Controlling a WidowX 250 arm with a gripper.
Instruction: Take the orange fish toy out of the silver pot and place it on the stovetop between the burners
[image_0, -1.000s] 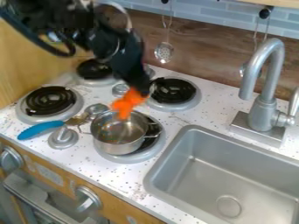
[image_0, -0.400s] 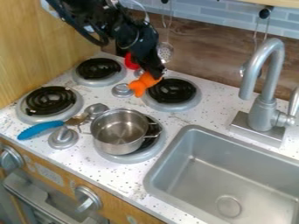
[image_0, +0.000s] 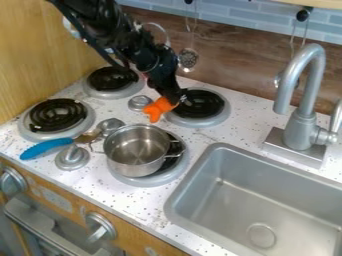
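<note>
The black gripper (image_0: 172, 101) hangs at a slant over the stove, clamped on a soft-looking orange toy (image_0: 159, 108) with stubby lobes; the toy sits at the gripper's tip, beyond the far rim of the pot, at the near-left edge of the far-right burner (image_0: 200, 107); whether it touches anything below, I cannot tell. Just left of the toy is a round silver knob (image_0: 139, 103); nearer the camera stands an open metal pot (image_0: 137, 150), upright on the near-right burner (image_0: 148, 181), with a small handle on either side; its shiny inside shows no contents.

Left of the pot lies a utensil with a blue handle (image_0: 47, 148), its brownish end towards the pot; a small round metal piece (image_0: 110, 125) is beside that end, and a grey knob (image_0: 72, 158) stands just below the handle; two more black-coiled burners, one near left (image_0: 57, 116) and one far left (image_0: 112, 80), are set in the white speckled surface (image_0: 143, 202).

To the right is a grey sink (image_0: 230, 200) with a round drain, a silver faucet (image_0: 304, 122) behind it; a slotted spoon (image_0: 188, 59) hangs against the brown back panel (image_0: 234, 65).
</note>
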